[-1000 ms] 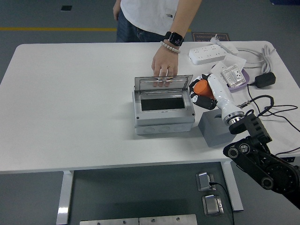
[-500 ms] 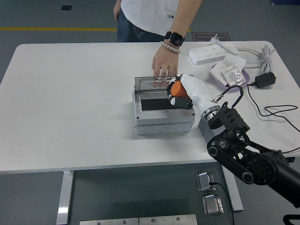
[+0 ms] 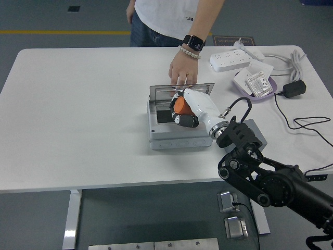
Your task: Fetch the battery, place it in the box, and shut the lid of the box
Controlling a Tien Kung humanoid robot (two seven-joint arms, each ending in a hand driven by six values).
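Right hand [image 3: 183, 112], fingers curled around an orange cylindrical battery [image 3: 181, 105], over the open grey plastic box [image 3: 179, 130]; a person's hand [image 3: 182, 70] steadies its hinged lid [image 3: 166, 91].

Very little print here is legible. The white T-shirt [image 3: 171, 15] of the person at the table's far side carries a small dark mark near its hem, too small to read. The small white packet with a printed label [image 3: 258, 83] on the purple tray shows rows of fine print, blurred beyond reading. A dark sign on the floor [image 3: 231, 39] behind the table bears pale lettering that cannot be made out.
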